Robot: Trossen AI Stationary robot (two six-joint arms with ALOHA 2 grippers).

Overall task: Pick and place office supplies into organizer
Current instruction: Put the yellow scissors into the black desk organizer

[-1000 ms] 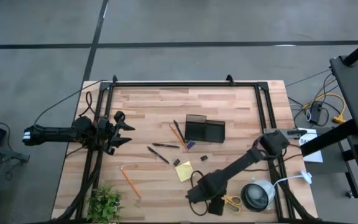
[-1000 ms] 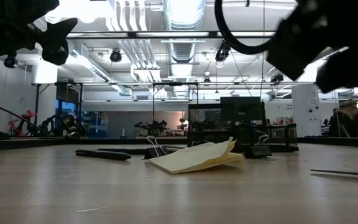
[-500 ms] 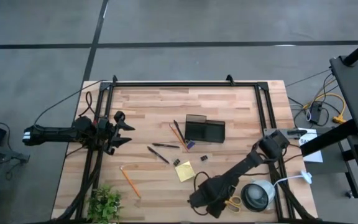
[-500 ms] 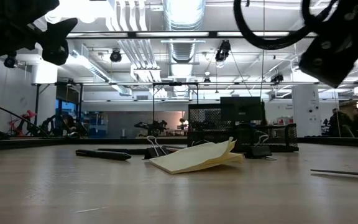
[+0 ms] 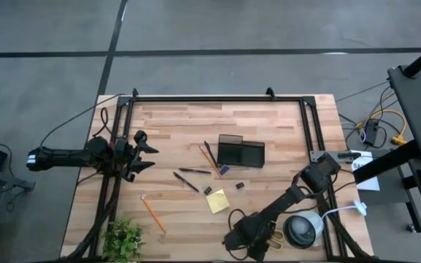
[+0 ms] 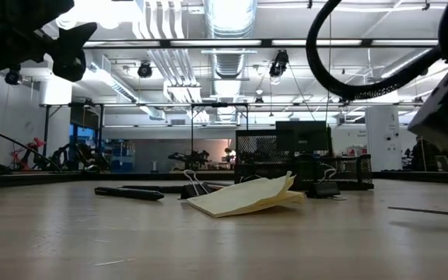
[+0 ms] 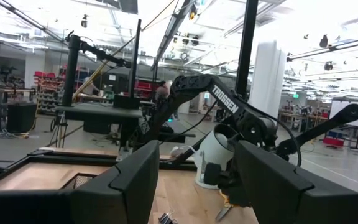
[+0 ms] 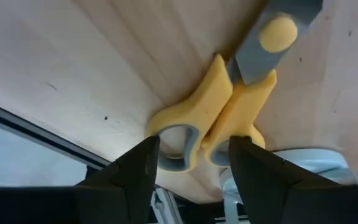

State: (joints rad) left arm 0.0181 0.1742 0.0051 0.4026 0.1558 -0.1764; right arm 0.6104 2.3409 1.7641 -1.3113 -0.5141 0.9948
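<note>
The yellow-handled scissors (image 5: pixel 275 235) lie flat near the table's near edge, beside the lamp. My right gripper (image 5: pixel 256 239) hangs over them, open. In the right wrist view my right gripper (image 8: pixel 194 168) has its fingers on either side of the scissors' handle rings (image 8: pixel 213 118), with no touch showing. The black organizer (image 5: pixel 240 153) stands mid-table, with an orange pencil (image 5: pixel 210 158) just left of it. Pens (image 5: pixel 188 176), clips (image 5: pixel 207 191) and the sticky-note pad (image 5: pixel 217 201) lie nearer. My left gripper (image 5: pixel 145 154) waits open at the table's left.
The round grey-white lamp (image 5: pixel 302 229) stands right beside the scissors, toward the table's right. A single pencil (image 5: pixel 152 212) and a green plant (image 5: pixel 123 238) sit at the near left corner. A black frame (image 5: pixel 218 98) borders the table. The far strip of the wood is bare.
My right gripper has moved toward the table's near edge and to the right, closing in on the scissors. In the low view the arm has slid off toward the picture's right edge. The supplies have stayed in place.
</note>
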